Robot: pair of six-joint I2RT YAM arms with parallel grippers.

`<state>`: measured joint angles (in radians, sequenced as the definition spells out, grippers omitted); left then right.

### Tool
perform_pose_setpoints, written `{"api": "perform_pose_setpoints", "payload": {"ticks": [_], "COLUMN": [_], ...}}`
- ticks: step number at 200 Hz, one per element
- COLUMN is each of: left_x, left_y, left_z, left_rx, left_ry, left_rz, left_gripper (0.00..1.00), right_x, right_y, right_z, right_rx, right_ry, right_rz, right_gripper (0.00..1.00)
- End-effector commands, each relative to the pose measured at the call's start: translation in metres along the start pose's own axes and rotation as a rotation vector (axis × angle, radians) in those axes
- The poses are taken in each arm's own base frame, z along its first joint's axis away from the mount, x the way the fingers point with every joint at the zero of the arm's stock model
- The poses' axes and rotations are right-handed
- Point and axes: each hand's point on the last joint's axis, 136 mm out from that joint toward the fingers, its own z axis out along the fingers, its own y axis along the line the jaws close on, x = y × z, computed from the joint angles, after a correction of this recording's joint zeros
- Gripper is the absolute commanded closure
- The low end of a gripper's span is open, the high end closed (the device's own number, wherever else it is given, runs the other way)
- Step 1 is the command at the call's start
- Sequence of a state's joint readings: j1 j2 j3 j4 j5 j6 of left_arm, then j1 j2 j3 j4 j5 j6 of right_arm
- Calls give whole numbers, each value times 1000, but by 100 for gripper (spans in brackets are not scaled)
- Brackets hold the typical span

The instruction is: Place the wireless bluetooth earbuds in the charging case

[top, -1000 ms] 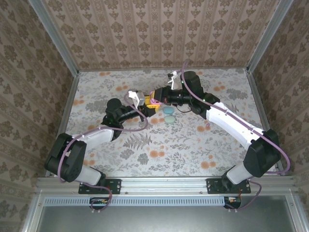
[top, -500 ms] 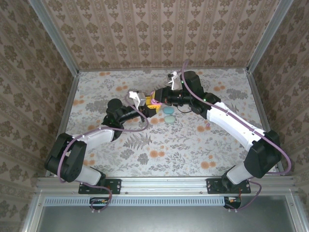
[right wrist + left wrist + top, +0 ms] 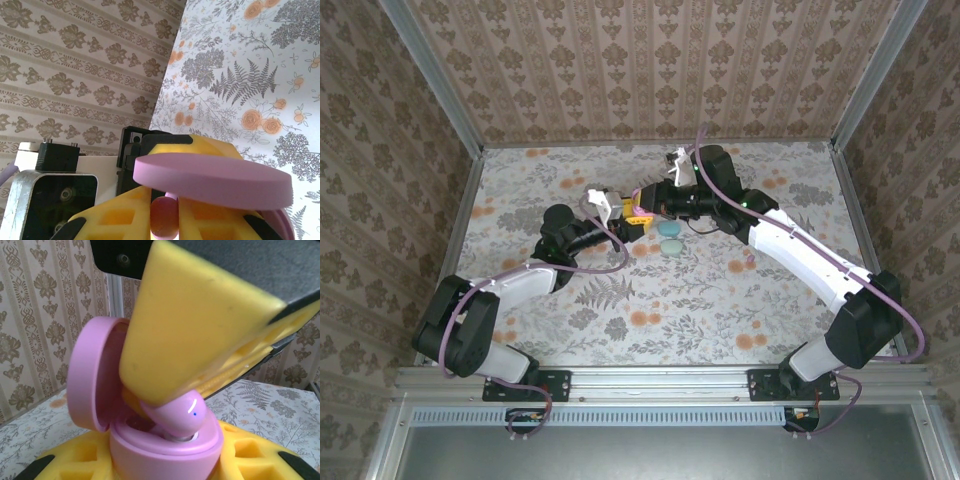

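Left wrist: insertion step. The left gripper [image 3: 165, 462] clamps open pink egg-shaped case [image 3: 90, 380]; right gripper [image 3: 152, 395] pinches glossy pink earbud [image 3: 180, 415], which probably needs seating next.

— What's crowding the pink case [image 3: 165, 447]?
— Its raised lid [image 3: 92, 375] walls off one side. The right hand [image 3: 645, 200], pinching the pink earbud [image 3: 177, 417], fills the space over its mouth. The left hand [image 3: 630, 220] grips its base.
— And around it?
— Two cyan cases [image 3: 670, 228] lie on the bench [image 3: 740, 300] just beside it, on the right arm's side. Elsewhere, but for a small pink thing by the right arm, it's open bench out to the walls [image 3: 620, 70].
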<state>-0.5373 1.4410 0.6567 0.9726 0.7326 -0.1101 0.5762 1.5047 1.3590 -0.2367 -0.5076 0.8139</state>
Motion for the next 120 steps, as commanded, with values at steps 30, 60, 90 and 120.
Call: {"api": "perform_pose_setpoints", "payload": {"ticks": [30, 60, 90, 120], "left_x": [-28, -32, -33, -34], "left_y": [7, 6, 3, 2], "left_z": [5, 4, 4, 4], "left_rx": [-31, -24, -11, -6], "left_ry": [-74, -84, -87, -87], "left_rz": [79, 82, 84, 85], "left_gripper": [78, 78, 78, 77], "right_x": [19, 19, 14, 11], "right_y": [8, -14, -24, -24], "right_z": [0, 3, 1, 0], "right_rx": [-22, 78, 130, 138], "right_ry": [79, 67, 28, 15], "right_rz": [35, 45, 35, 29], "right_gripper": [81, 79, 76, 75]}}
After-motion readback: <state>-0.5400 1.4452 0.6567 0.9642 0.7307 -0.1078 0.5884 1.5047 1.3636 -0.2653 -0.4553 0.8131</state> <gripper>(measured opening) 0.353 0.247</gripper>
